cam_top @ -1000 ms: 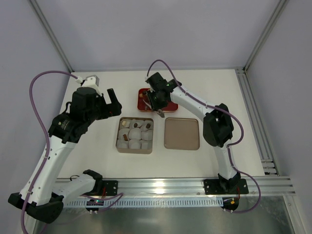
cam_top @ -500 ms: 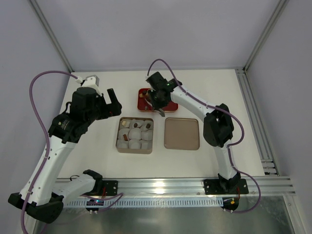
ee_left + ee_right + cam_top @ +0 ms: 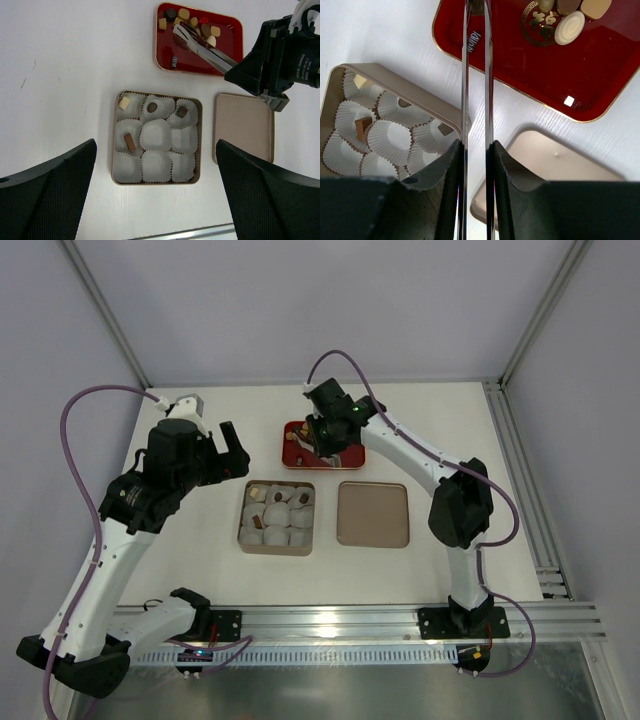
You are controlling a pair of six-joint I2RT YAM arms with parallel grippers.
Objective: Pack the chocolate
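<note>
Right wrist view has the right gripper pinched on a pair of metal tongs, whose two blades run forward from the jaws with only a thin gap between them. Ahead of the jaws lies the red tray, and the loose chocolate clusters at its far end around the tong tips. Four pieces already sit in the paper cups of the tin, back beside the jaws. A gentle squeeze and a straight lift before swinging to a bare cup would, I judge, serve best. The left gripper hangs spread wide, holding nothing, the tin off ahead of its jaws. The tong tips are cut off in the right wrist view and too small in the others to tell whether a piece is caught.
</note>
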